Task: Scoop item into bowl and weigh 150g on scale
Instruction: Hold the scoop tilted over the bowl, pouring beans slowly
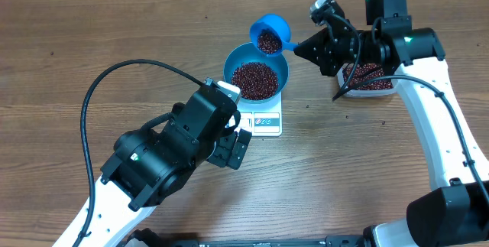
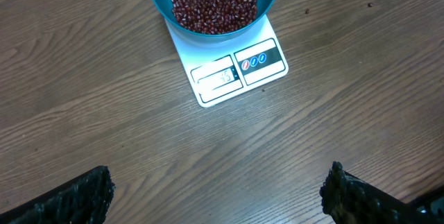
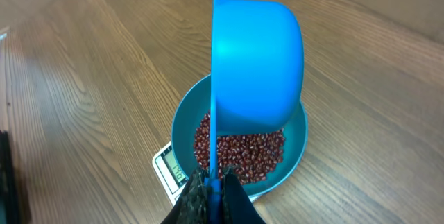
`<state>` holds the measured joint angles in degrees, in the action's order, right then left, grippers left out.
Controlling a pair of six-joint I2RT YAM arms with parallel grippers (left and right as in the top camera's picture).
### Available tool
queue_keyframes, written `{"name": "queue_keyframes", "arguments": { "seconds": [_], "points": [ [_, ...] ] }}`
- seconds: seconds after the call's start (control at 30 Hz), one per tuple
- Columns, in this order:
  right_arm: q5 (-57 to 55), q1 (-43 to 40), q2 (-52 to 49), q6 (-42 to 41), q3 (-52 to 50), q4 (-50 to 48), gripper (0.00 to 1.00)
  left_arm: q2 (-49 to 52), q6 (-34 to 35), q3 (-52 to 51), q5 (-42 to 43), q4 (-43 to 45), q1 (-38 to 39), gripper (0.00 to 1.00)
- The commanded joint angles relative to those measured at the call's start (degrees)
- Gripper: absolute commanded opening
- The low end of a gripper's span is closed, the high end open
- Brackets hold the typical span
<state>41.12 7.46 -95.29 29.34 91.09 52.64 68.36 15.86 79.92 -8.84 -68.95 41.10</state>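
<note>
The right tool [image 1: 299, 47], pressed together, pinches the handle of a small blue scoop [image 1: 270, 33] and holds it in the air at the far rim of the bowl [image 1: 230, 65]. The scoop is tipped on its side. From overhead, dark red-brown beans [image 1: 268, 42] show in its open mouth. The right wrist view shows the same tool [image 3: 215, 191] from behind, with the scoop's rounded back [image 3: 258, 64] above the bowl's wall [image 3: 182, 123].

The bright-blue bowl sits on the white scale [image 1: 264, 118] near the middle of the wooden bench [image 1: 114, 33]. A heap of beans [image 1: 255, 79] covers its floor. The scale's display window and three buttons stick out from under the bowl on the side nearest the left arm. The digits are too faint to read.

Behind the right arm, a clear plastic tub [image 1: 372, 89] holding more beans rests on the bench, partly hidden by the arm.

The left tool [image 2: 218, 175] hangs over bare wood just short of the scale's display edge. Its black fingers [image 2: 76, 196] are spread wide and touch nothing. Its wrist view looks across to the scale [image 2: 229, 71] and the bean-filled bowl [image 2: 161, 5]. A couple of stray beans [image 2: 309, 12] lie on the bench beside the bowl.
</note>
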Motion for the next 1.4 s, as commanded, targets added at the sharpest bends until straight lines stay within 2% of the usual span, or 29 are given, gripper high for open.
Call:
{"name": "queue_keyframes", "arguments": {
  "seconds": [0.0, 0.1, 0.5, 0.6, 0.8, 1.0, 1.07, 1.37],
  "points": [
    [2.69, -0.5, 0.66, -4.66, 0.85, 0.55, 0.04, -0.55, -1.07, 1.14, -0.72, 0.17, -0.22, 1.0],
    [2.64, -0.5, 0.66, -6.67, 0.85, 0.57, 0.04, -0.55, -1.07, 1.14, -0.72, 0.2, -0.22, 1.0],
    [2.6, -0.5, 0.66, -6.21, 0.83, 0.57, 0.04, -0.55, -1.07, 1.14, -0.72, 0.17, -0.22, 0.99],
    [2.62, -0.39, 0.63, 1.25, 0.81, 1.92, 0.04, -0.55, -1.07, 1.14, -0.72, 0.17, -0.22, 1.0],
    [2.45, -0.39, 0.66, 7.65, 0.79, 2.34, 0.04, -0.55, -1.07, 1.14, -0.72, 0.17, -0.22, 0.99],
    [2.49, -0.39, 0.66, 9.31, 0.79, 2.34, 0.04, -0.55, -1.07, 1.14, -0.72, 0.17, -0.22, 1.0],
    [2.67, -0.39, 0.66, 13.29, 0.79, 3.34, 0.04, -0.55, -1.09, 1.14, -0.72, 0.17, -0.22, 0.99],
    [2.67, -0.39, 0.66, 15.47, 0.79, 4.04, 0.04, -0.55, -1.07, 1.14, -0.72, 0.17, -0.22, 0.99]
  ]
}}
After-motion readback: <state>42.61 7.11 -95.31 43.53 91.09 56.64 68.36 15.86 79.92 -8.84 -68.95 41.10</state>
